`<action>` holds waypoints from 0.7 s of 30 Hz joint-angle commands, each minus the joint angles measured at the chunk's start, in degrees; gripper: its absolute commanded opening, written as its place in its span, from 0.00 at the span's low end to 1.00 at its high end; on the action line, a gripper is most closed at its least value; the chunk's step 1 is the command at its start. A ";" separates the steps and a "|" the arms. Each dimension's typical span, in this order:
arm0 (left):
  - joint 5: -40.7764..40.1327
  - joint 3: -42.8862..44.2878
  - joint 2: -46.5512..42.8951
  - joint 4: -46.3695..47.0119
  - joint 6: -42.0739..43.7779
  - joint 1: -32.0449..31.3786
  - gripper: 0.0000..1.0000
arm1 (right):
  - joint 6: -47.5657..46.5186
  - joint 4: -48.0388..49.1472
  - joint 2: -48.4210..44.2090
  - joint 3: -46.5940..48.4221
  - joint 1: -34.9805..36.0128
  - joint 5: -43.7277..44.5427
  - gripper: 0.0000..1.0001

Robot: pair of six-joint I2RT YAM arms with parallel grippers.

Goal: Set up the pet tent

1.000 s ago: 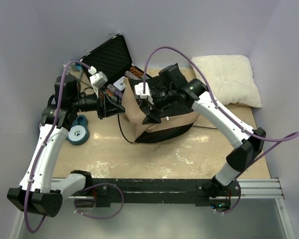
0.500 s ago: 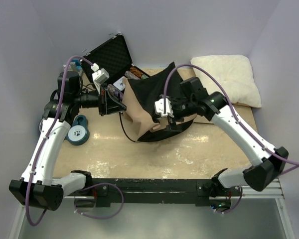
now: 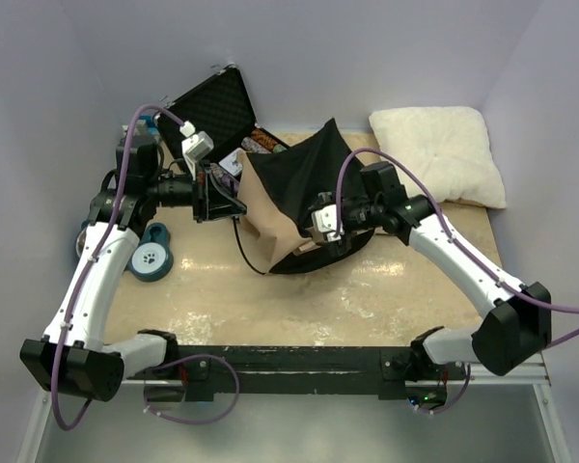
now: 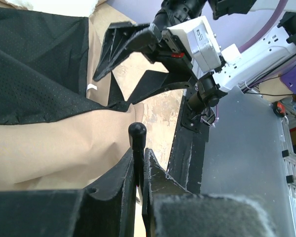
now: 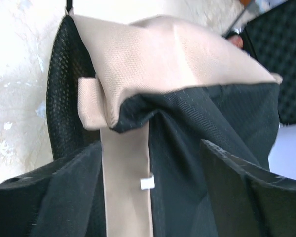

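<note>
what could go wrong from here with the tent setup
1. The left fingers pinch only the thin pole, just under its knob. It may slip out or twist when pulled.
2. The right fingers stand open at the pet tent, gripping nothing, so the raised black panel might flop down.

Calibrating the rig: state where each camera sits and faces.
Top external: high behind the robot, facing down on pet tent, left gripper, right gripper.
Left wrist: faces along its shut fingers gripping the tent pole, toward the open right gripper.
Right wrist: faces between its open fingers onto the pet tent.
Shared: all show it.
</note>
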 commanded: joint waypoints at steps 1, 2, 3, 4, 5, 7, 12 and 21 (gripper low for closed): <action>-3.33 0.75 1.82 -2.07 3.13 0.14 0.00 | -3.13 6.52 0.06 -1.63 0.97 -8.16 0.74; -3.33 0.75 1.99 -2.16 3.30 0.14 0.00 | -3.03 6.88 0.50 -1.90 1.67 -8.59 0.69; -3.24 0.84 2.17 -2.25 3.30 0.14 0.00 | -2.51 7.41 1.11 -2.08 2.28 -8.86 0.64; -3.15 0.84 2.17 -2.16 3.30 0.14 0.00 | -1.89 7.68 1.55 -2.16 2.90 -8.95 0.60; -3.07 0.93 2.17 -2.07 3.30 0.14 0.00 | -1.19 7.85 2.25 -2.17 3.25 -9.12 0.53; -2.89 1.10 2.35 -2.16 3.30 0.14 0.00 | -0.92 7.94 3.31 -2.08 3.35 -9.56 0.50; -2.80 1.10 2.43 -2.07 3.48 0.14 0.00 | 1.45 10.13 3.75 -2.78 4.14 -9.92 0.44; -1.31 0.14 2.26 -2.86 4.70 0.05 0.00 | 10.23 14.98 7.88 -0.68 4.75 -9.56 0.17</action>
